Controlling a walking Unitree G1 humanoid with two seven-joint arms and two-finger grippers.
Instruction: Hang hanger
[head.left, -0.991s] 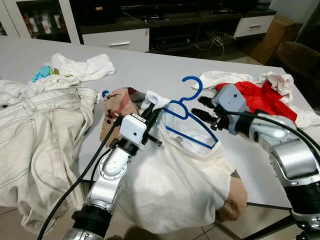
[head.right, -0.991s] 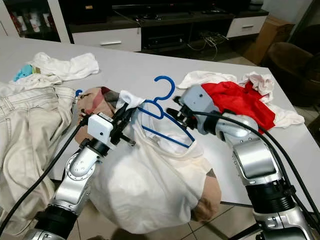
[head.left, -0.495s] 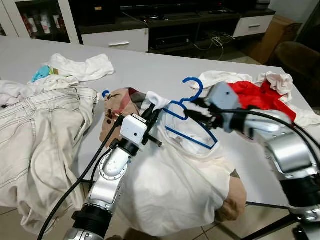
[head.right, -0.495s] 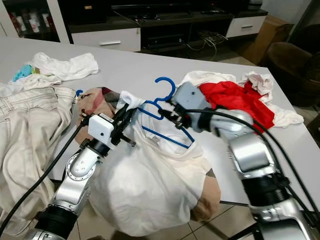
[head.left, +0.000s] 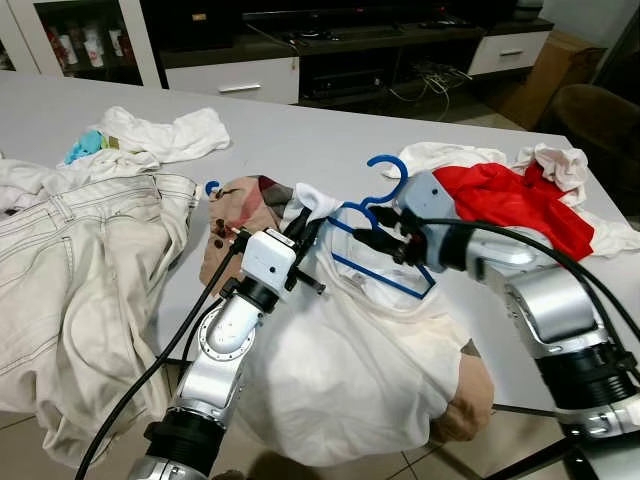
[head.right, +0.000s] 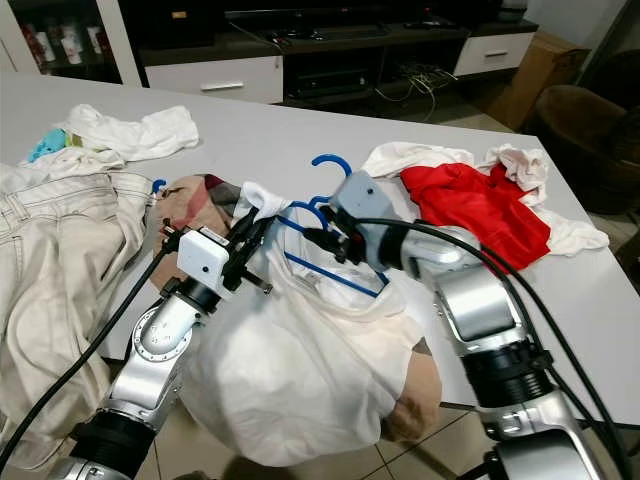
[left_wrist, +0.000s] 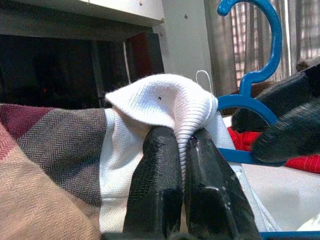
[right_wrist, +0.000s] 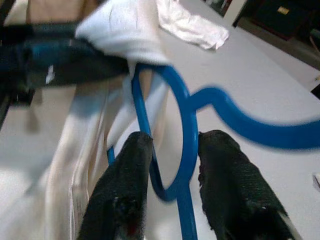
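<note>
**Right gripper closed in on the hanger neck**

Over the last second the right gripper (head.left: 372, 238) had travelled from beside the red cloth (head.left: 510, 200) toward the middle of the table (head.left: 300, 135), and its two black fingers (right_wrist: 125, 190) now straddled the blue hanger (right_wrist: 185, 125) just below the hook. They stood apart with the blue neck between them, so the hanger was bracketed but not yet clamped.

The left gripper (head.left: 305, 225) had not shifted; its fingers were pressed together on the ribbed collar of the white shirt (head.left: 340, 370), holding that collar up beside the hanger's shoulder. The shirt's body draped over the near edge of the table.

The hanger lay partly inside the shirt's neck opening, near the middle of the table toward the near edge, its hook pointing up and away from the robot. Pale jeans (head.left: 80, 270) covered the left side and hung over the near edge there; a white cloth (head.left: 165, 133) lay further back.

By my reading, the approach was finished. Closing on the neck should come next, so the hanger can be worked into the shirt or lifted with it.
</note>
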